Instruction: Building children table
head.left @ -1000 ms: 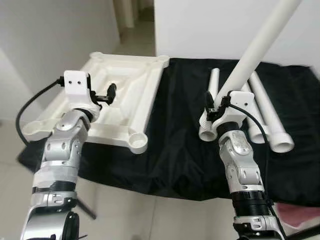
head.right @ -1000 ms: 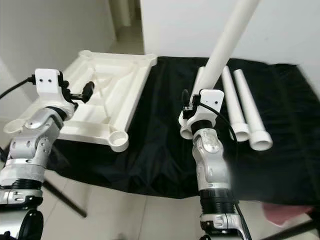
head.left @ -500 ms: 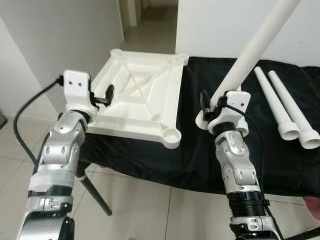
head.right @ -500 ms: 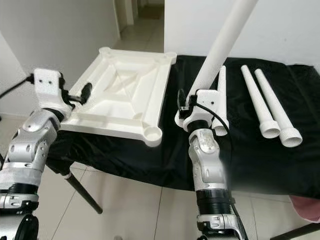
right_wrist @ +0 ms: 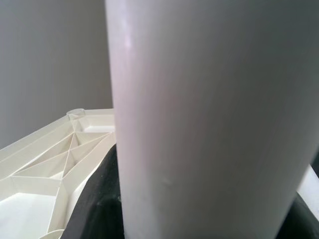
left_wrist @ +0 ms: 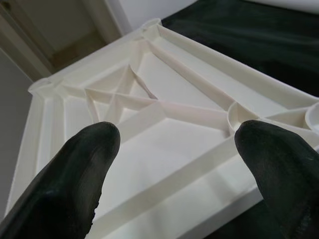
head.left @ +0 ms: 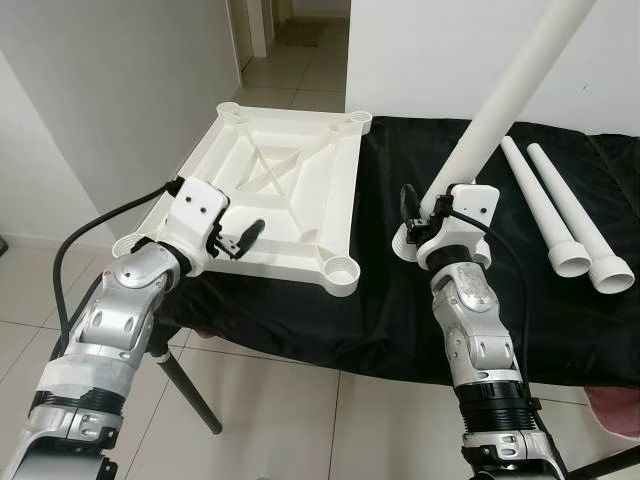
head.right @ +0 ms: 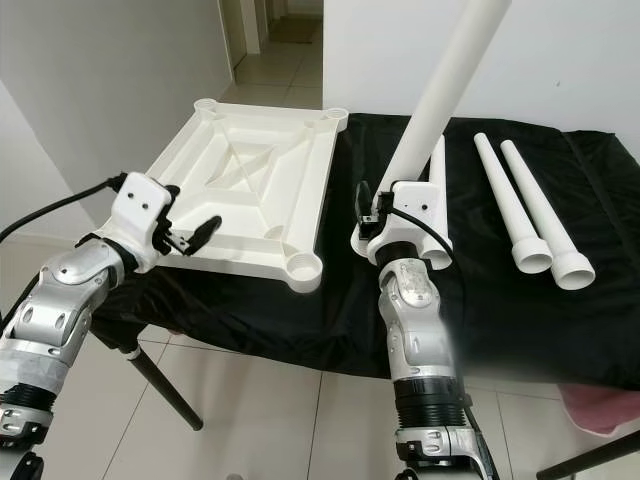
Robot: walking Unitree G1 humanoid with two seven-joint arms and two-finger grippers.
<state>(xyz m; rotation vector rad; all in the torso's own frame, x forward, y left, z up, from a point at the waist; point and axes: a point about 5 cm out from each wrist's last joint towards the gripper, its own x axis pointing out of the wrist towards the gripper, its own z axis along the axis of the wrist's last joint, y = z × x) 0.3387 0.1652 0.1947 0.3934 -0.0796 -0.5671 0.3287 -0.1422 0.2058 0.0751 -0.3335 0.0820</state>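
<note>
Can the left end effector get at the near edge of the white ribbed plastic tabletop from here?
Probably yes: the left end effector, open, hovers at the white ribbed plastic tabletop, with nothing between it and the near edge.

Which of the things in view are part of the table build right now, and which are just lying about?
Part of the job:
- white tabletop, upside down, leg sockets up
- table leg held by the right gripper
- three spare legs on the black cloth
- left gripper, open at the tabletop's near edge

Just lying about:
- black cloth under the parts
- pink item on the floor
</note>
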